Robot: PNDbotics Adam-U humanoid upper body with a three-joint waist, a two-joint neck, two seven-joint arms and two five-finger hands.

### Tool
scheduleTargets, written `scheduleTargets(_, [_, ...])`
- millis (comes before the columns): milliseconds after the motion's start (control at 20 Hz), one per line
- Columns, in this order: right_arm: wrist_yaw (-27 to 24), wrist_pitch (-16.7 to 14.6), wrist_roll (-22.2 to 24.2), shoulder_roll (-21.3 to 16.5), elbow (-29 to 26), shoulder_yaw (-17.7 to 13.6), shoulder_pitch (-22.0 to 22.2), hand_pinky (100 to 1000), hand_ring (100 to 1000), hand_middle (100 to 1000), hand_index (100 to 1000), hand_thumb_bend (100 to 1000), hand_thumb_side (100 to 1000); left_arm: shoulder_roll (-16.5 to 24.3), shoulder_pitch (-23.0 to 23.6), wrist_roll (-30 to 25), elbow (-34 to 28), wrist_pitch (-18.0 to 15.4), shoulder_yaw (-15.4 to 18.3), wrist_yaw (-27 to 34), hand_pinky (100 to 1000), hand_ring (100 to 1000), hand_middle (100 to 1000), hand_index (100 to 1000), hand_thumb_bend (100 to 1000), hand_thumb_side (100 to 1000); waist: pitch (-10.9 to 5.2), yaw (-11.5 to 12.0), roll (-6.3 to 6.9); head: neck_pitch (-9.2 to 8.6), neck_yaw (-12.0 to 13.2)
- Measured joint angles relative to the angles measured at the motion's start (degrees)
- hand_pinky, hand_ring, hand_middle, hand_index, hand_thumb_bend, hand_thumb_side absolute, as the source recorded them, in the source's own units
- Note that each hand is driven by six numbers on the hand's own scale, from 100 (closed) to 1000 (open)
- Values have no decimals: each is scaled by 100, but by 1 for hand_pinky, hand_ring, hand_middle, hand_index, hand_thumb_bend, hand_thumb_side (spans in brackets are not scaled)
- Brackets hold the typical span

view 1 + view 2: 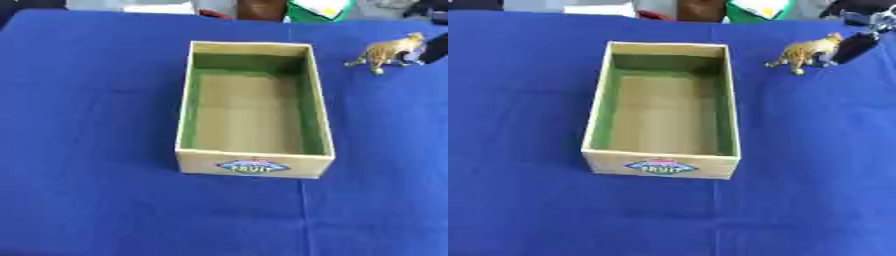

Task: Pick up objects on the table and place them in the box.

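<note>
Right hand [856, 44] is being seen only in part at the far right edge, a black finger touching the rear of the toy tiger [808, 52]; whether its fingers are clamped on the tiger cannot be told. The tiger is being kept just right of the box's far corner. The box [661, 167] is lying open on the blue cloth [518, 200].
</note>
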Motion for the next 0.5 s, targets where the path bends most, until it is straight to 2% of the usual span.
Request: scheduleTargets(500, [2, 13, 13, 0, 36, 0, 0, 963, 983, 992, 1000, 321, 589, 0, 0, 1, 0, 0, 1, 0, 528, 581, 588, 746, 100, 503, 0, 24, 0, 0, 19])
